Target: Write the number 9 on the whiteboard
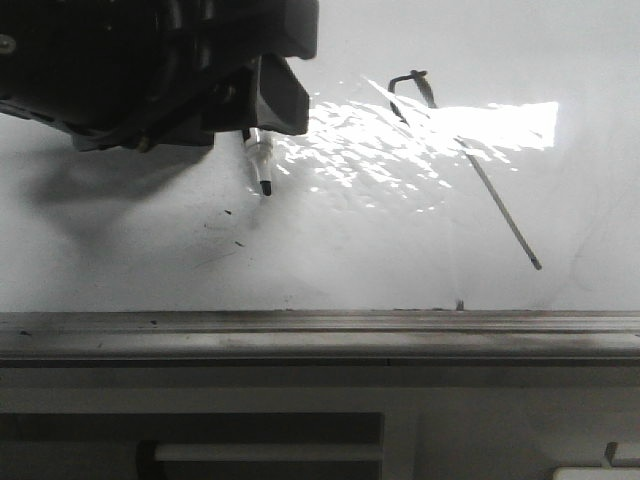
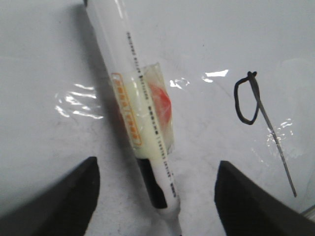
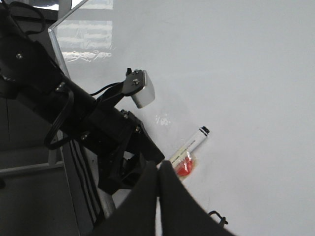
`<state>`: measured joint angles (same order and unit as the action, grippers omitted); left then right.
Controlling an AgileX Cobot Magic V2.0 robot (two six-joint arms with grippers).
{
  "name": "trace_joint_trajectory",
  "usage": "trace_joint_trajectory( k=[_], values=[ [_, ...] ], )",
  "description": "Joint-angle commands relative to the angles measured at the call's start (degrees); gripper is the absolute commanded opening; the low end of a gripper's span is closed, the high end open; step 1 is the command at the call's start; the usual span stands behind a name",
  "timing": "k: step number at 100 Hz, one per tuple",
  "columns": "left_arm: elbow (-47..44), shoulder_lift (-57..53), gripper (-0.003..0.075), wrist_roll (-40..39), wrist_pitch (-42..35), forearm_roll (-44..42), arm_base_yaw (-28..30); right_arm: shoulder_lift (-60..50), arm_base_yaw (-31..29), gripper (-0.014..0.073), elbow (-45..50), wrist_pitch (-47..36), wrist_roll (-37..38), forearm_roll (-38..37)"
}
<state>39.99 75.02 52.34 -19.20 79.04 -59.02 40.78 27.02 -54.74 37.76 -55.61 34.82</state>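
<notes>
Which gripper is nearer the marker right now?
Left. The left gripper straddles the marker, fingers open on either side. The right gripper sits shut farther off, apart from it.

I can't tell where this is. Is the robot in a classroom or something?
Maybe, but more likely a robot test bench. All that shows is a flat whiteboard with a grey rail, a marker lying on it, and the number 9 drawn there.
</notes>
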Motion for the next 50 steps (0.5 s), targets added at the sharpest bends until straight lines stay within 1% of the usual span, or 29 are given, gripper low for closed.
trace_joint_trajectory(
  k=[1,7,14,28,37,50],
  values=[
    [0.14,-2.95,0.0557,-0.7,-1.36,2.62,1.14,-0.86,-0.12,-0.0061,-1.54,-1.42,0.24,1.54],
    [-0.31,-6.17,0.0543,-0.42,0.49,2.62,0.36,-2.35,-0.12,-0.0061,-0.49,-2.03,0.24,1.54],
    [-2.02,-11.48,0.0508,1.29,-0.81,2.23,-1.97,-5.43,-0.12,-0.0061,1.55,-3.7,0.24,1.54],
    [-7.73,-24.99,0.0397,6.06,-3.9,2.11,-7.67,-14.2,-0.12,-0.0061,10.26,-7.4,0.24,0.98],
    [-11.65,-33.98,0.0267,8.56,-3.68,2.11,-10.56,-20.4,-0.12,-0.0061,17.13,-9.27,0.24,0.09],
    [-16.27,-44.39,-0.0006,8.56,-3.68,2.11,-12.58,-28.35,-0.12,-0.0061,25.6,-12.63,0.24,0.09]
  ],
)
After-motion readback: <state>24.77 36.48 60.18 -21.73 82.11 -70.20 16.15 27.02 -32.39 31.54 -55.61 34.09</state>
